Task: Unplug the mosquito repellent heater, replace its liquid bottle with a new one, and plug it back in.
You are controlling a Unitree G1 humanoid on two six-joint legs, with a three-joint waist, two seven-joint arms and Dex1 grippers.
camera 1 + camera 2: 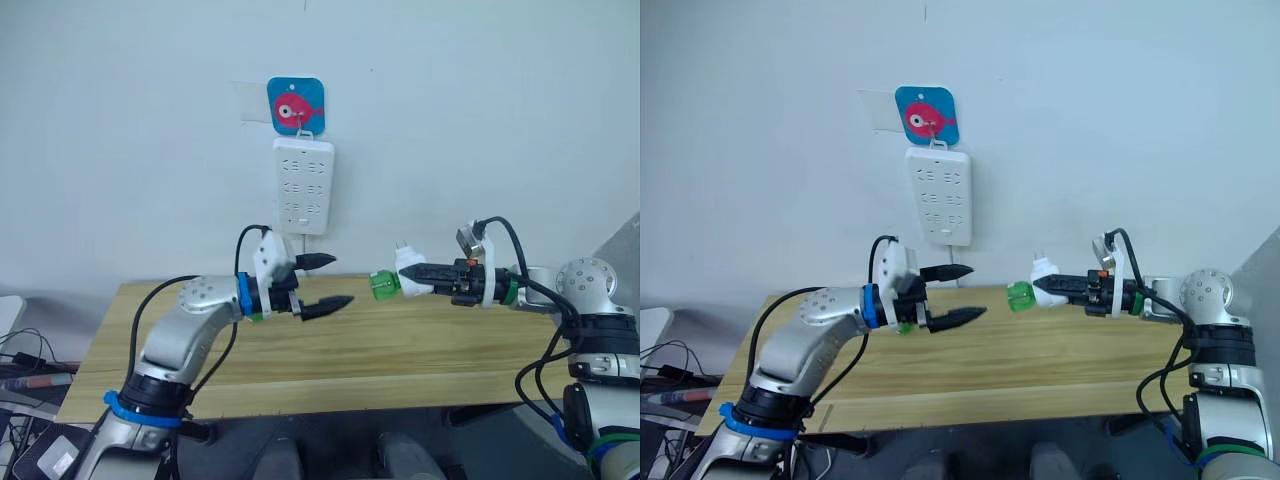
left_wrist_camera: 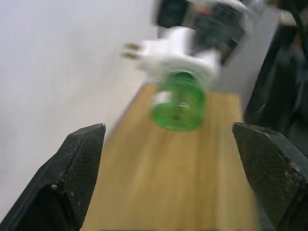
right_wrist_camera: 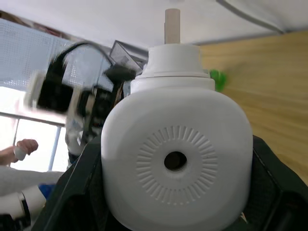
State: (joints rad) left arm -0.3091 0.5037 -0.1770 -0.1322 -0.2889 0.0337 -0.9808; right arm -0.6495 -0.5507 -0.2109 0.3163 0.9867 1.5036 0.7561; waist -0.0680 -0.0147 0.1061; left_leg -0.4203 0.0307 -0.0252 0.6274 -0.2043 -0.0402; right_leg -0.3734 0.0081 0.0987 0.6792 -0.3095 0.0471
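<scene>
The right hand [image 1: 418, 277], at centre right of the frame, grips the mosquito repellent heater [image 1: 408, 272] above the worktop [image 1: 420, 350], prongs pointing up. Its liquid bottle [image 1: 384, 285] sticks out sideways from the heater toward the left hand [image 1: 334, 280]. The left hand hangs left of centre, fingers spread wide and holding nothing, just apart from the bottle. A white power strip [image 1: 303, 186] hangs on the wall at upper centre.

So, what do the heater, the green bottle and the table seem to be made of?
The mosquito repellent heater: probably hard white plastic, smooth and matte, with moulded ribs around its hole. Its liquid bottle: translucent green, likely plastic, though glass is possible; light passes through. The table: pale wood or wood-look laminate, with straight grain lines.
</scene>
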